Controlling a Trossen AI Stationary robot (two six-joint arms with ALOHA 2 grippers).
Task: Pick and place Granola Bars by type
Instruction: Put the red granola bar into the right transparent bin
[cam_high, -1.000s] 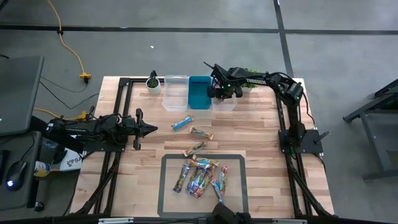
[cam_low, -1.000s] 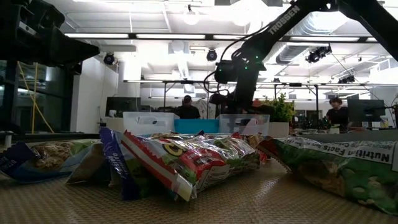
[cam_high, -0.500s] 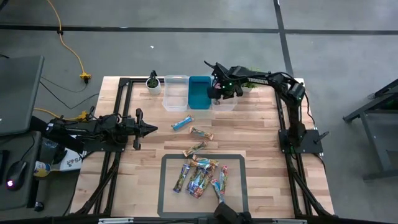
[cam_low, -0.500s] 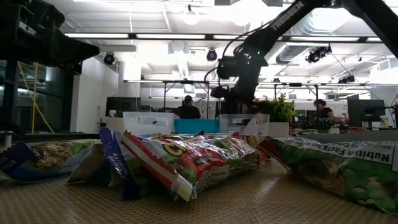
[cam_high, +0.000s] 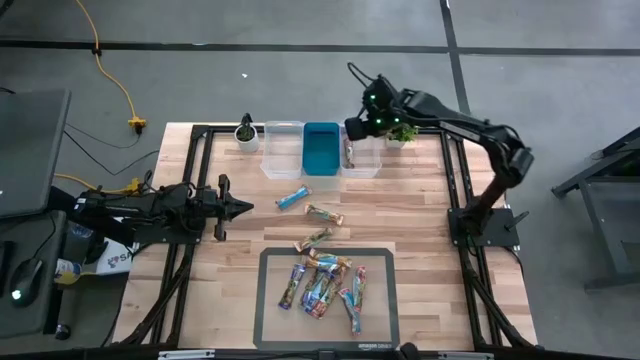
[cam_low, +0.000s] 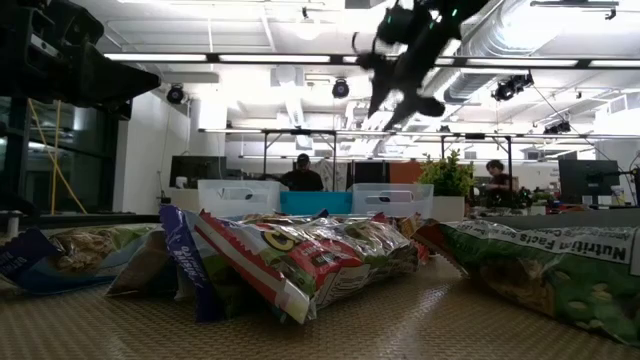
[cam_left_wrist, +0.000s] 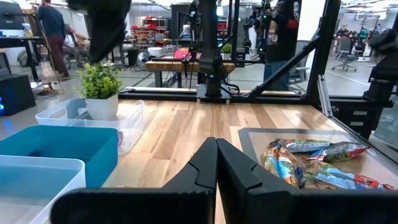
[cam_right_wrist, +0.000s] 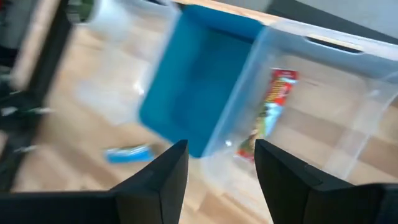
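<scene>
- The right gripper (cam_high: 352, 128) was raised above the far edge of the table (cam_high: 400, 215), over the clear bin (cam_high: 361, 160) on the right of the row. Its jaws stood apart and held nothing.
- In the right wrist view, one red granola bar (cam_right_wrist: 272, 106) lay inside this clear bin, along its length.
- A blue bin (cam_high: 321, 150) stood just beside the clear one, and another clear bin (cam_high: 281, 150) stood on the other side of the blue one. These two had no bars in them.
- Most of the Granola Bars (cam_high: 322, 283) lay in a loose heap on the grey mat (cam_high: 270, 310) at the near edge of the table.
- Three bars lay on the bare wood between the mat and the bins: a blue bar (cam_high: 292, 198), a brown bar (cam_high: 324, 214) and a third bar (cam_high: 314, 239) touching the mat's far edge.
- A small potted plant (cam_high: 246, 133) stood near the left end of the bins, and another plant (cam_high: 401, 133) was partly hidden under the right arm.
- The left gripper (cam_high: 243, 207) waited low at the left side of the table, with its fingers (cam_left_wrist: 205, 165) pressed together and nothing between them.
- In the low view, the heap of wrappers filled the front and hid the lower part of the bins behind it.
- People (cam_low: 301, 174) showed in the room beyond the table.
</scene>
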